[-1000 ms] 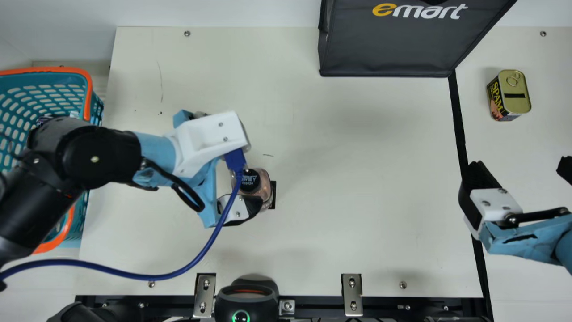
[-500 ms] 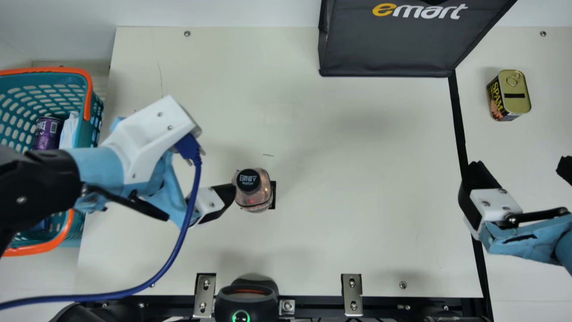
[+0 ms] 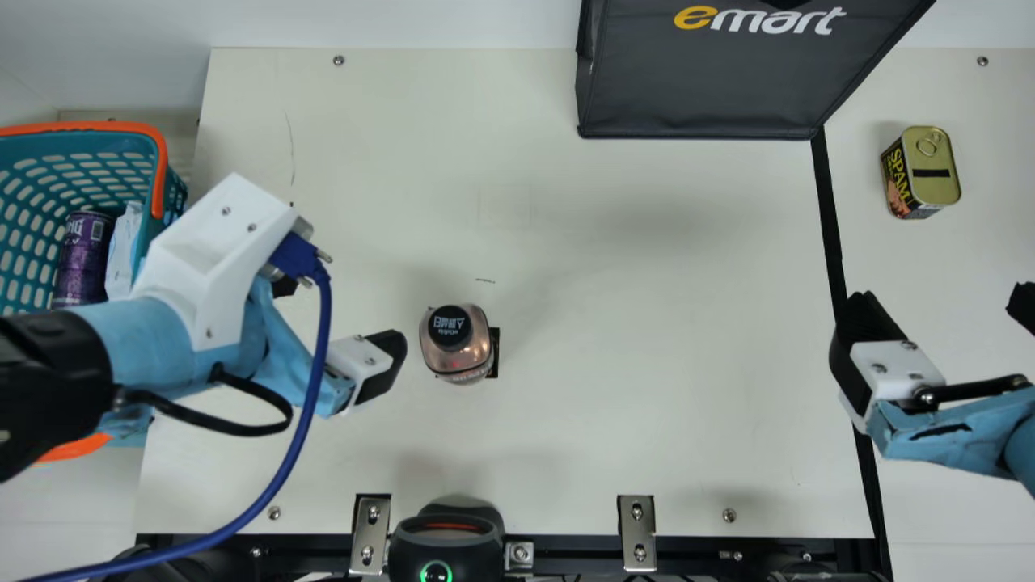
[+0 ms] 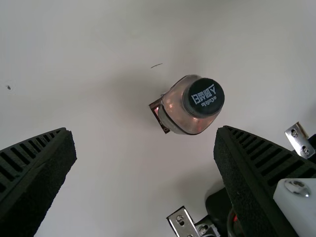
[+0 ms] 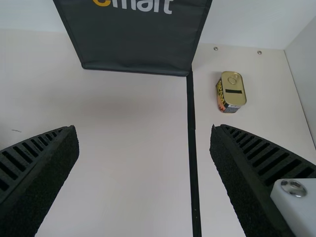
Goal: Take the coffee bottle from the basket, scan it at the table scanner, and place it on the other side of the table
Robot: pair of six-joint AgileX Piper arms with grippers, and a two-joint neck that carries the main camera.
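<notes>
Both pairs of fingers (image 3: 388, 356) gape; open table (image 3: 631, 267) separates bottle (image 3: 457, 356) from black edge strip (image 3: 826, 210).

I take this for a mock shop checkout: basket (image 3: 97, 125), scanner (image 3: 446, 541) and bag (image 3: 703, 89) at one surface (image 3: 647, 283), metal brackets (image 3: 636, 527) bolted along its edge.
</notes>
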